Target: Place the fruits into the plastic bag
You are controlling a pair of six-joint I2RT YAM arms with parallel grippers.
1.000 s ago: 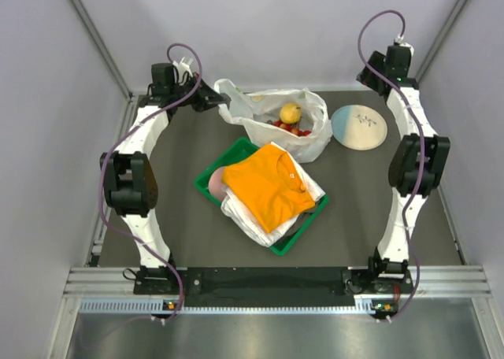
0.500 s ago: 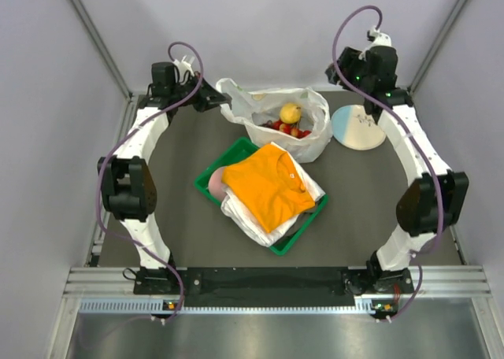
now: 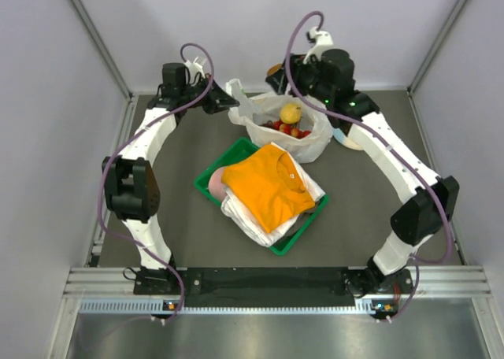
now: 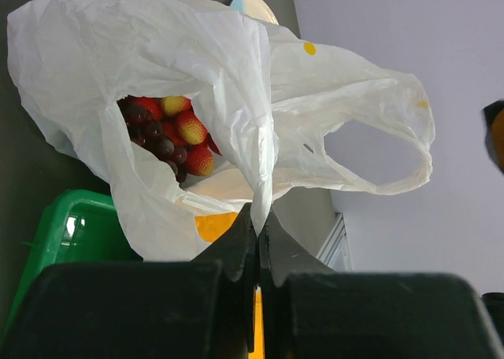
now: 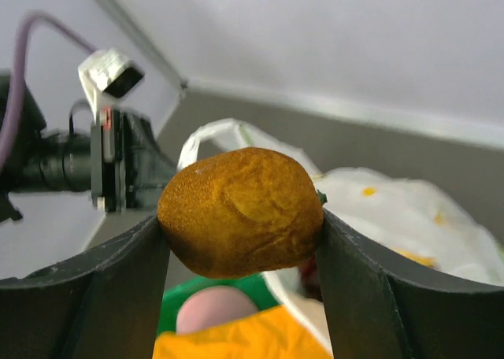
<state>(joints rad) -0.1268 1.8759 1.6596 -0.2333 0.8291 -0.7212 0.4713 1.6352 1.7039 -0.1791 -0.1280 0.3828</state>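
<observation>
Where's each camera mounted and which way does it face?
Top external: above and behind the robot, looking down at the table; both arms show whole.
Left wrist: faces the mouth of the plastic bag; left hand pinches its rim.
Right wrist: faces the left arm across the bag; right hand grips the orange.
Shared: the bag, in all three.

Pretty plain booth tbh: pale lilac-grey walls (image 3: 260,20) on the left, right and far sides, a dark grey matte tabletop (image 3: 177,233), and a silver aluminium rail (image 3: 449,279) along the near edge. Lighting's soft and even.
</observation>
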